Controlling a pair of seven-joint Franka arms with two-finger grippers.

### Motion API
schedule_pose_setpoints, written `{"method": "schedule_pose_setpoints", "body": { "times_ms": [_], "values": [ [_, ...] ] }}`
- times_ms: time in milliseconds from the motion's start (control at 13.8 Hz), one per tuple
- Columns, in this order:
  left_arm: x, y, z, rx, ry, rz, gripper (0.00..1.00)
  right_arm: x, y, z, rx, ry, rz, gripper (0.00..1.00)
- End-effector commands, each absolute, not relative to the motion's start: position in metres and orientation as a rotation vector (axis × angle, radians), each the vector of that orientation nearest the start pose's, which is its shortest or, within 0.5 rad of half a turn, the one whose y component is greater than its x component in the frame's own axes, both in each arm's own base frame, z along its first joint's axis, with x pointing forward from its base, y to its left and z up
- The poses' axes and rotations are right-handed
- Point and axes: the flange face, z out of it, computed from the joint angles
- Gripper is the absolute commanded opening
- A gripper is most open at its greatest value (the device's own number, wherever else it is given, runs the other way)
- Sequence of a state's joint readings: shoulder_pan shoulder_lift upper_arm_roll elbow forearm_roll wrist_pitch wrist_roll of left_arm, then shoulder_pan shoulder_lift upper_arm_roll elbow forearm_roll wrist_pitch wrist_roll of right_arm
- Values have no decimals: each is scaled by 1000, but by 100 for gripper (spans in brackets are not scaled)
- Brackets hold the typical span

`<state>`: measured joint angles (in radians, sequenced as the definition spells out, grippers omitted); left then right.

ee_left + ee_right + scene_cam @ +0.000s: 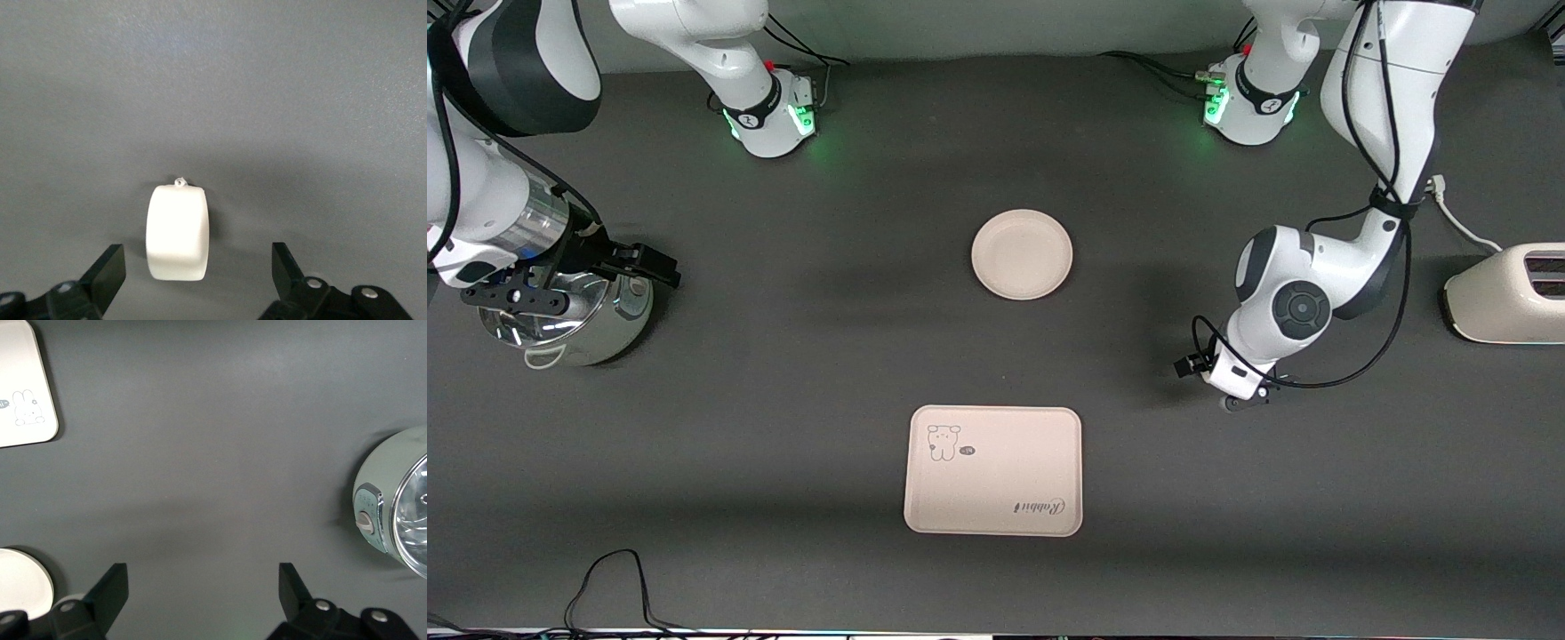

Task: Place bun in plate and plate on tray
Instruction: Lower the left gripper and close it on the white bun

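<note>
The bun (177, 232), a small white rounded lump, lies on the dark table and shows only in the left wrist view; in the front view the left arm hides it. My left gripper (1233, 396) (197, 257) is open low over the bun, a finger on each side, not touching it. The round cream plate (1022, 254) lies empty at mid-table, its edge also in the right wrist view (20, 587). The tray (994, 470) with the rabbit drawing lies nearer the front camera, also in the right wrist view (23, 387). My right gripper (578, 276) (200, 587) is open and empty over the table beside a pot.
A pale green pot (574, 324) (400, 507) stands at the right arm's end of the table. A cream toaster (1507, 293) stands at the left arm's end. A black cable (609, 582) lies near the front edge.
</note>
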<state>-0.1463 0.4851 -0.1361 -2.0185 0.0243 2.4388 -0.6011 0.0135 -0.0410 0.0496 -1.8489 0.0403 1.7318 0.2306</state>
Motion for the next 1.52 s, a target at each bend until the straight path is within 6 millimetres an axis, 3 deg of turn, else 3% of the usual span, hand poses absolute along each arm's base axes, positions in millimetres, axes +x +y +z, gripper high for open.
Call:
{"method": "schedule_pose_setpoints", "body": {
  "times_ms": [0, 290, 653, 798, 1015, 1450],
  "values": [
    [568, -169, 202, -3106, -507, 89, 97, 544, 38, 528, -3073, 291, 91, 100],
    [562, -162, 194, -3089, -449, 82, 94, 546, 38, 528, -3071, 292, 77, 100],
    [556, -162, 189, -3099, -441, 57, 82, 552, 47, 499, -2978, 322, 136, 100],
    [556, -160, 189, -3098, -443, 55, 70, 553, 65, 490, -2977, 285, 89, 100],
    [556, -159, 189, -3098, -443, 54, 44, 557, 69, 488, -2977, 277, 66, 100],
    [556, -154, 192, -3092, -444, 64, 38, 554, 69, 491, -2977, 274, 73, 100]
  ]
}}
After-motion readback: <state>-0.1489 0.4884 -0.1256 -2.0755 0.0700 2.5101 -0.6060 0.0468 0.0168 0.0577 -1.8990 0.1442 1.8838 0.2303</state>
